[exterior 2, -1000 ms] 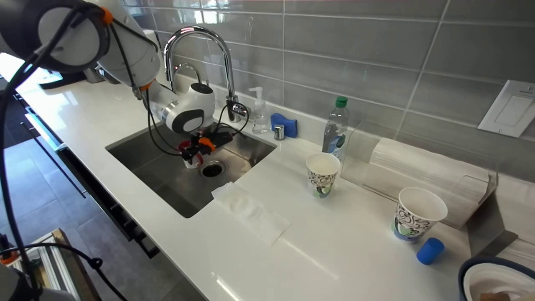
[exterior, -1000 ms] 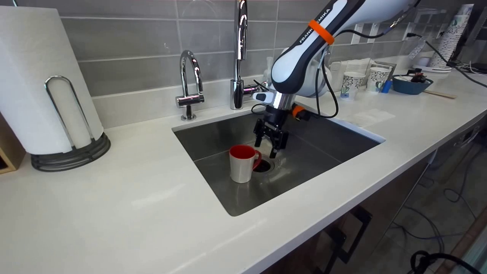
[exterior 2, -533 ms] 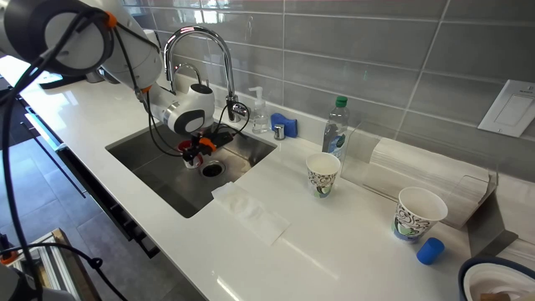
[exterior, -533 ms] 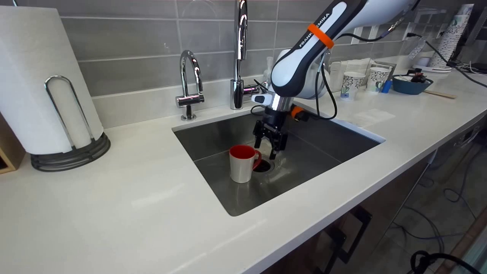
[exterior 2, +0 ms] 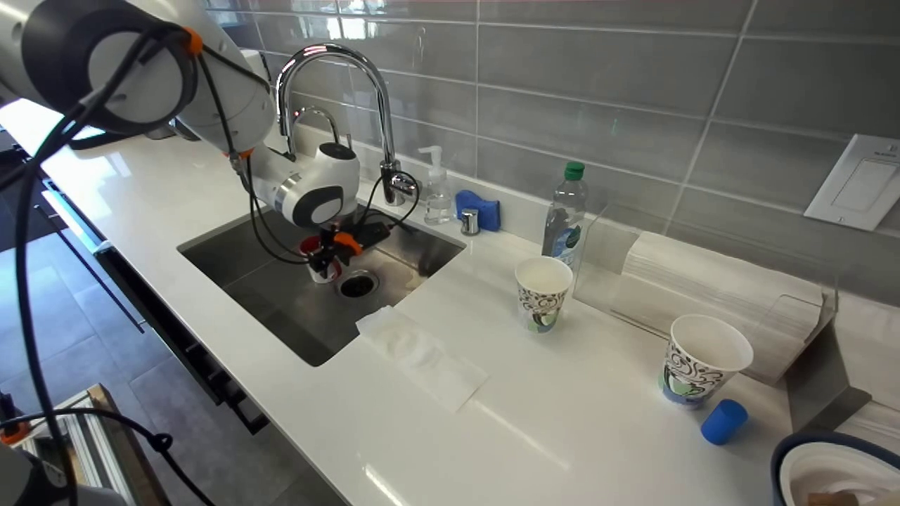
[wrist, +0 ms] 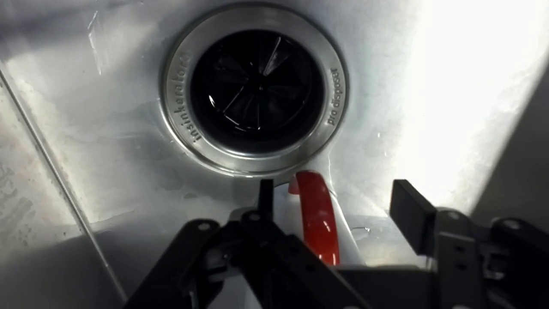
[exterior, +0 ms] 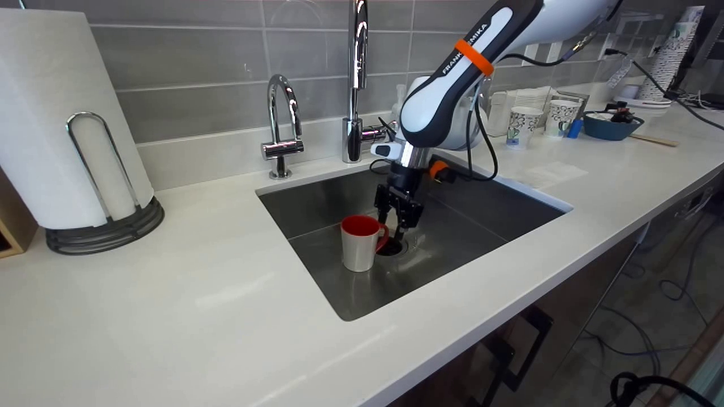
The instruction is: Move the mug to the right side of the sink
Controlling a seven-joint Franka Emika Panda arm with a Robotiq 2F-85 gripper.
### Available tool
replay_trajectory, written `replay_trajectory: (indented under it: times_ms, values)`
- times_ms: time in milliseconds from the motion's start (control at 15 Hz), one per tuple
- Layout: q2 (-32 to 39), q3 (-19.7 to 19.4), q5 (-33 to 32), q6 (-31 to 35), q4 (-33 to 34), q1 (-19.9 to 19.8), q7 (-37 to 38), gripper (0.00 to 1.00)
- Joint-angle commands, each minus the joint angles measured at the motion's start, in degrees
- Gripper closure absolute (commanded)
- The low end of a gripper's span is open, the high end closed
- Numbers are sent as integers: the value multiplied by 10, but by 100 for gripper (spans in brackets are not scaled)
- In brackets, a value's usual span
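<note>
Mug (exterior: 358,249), white outside and red within, stands upright in the steel sink (exterior: 317,208), just left of the disposer drain (wrist: 257,90) in both exterior views. Robotiq gripper (wrist: 334,195) has its fingers spread, the red handle (wrist: 318,219) showing between them in the wrist view; contact cannot be told.

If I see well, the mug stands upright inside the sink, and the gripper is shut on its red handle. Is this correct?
Not quite: the gripper is open. The wrist view shows its fingers apart, with the red handle visible between them. The mug does stand upright inside the sink.
</note>
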Motion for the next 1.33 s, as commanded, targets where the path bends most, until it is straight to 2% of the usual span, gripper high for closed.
replay_trajectory:
  times_ms: [0,67,267,400,467,533,733,867,933,1067,1267]
  values:
    - [19,6,-26,2,21,-2,11,53]
    - [20,5,-27,1,22,-1,14,61]
    - [27,9,-28,-5,29,-5,9,65]
    - [33,10,-28,-4,34,-7,8,59]
    - [37,9,-28,-3,37,-7,7,51]
    - [40,8,-30,-3,41,-6,8,48]
    - [49,7,-36,-1,52,-3,8,50]
    - [53,5,-42,-1,57,1,10,58]
    - [55,5,-44,-2,60,1,11,65]
    - [58,7,-47,-1,63,-1,9,87]
    - [58,9,-49,1,63,-3,7,95]
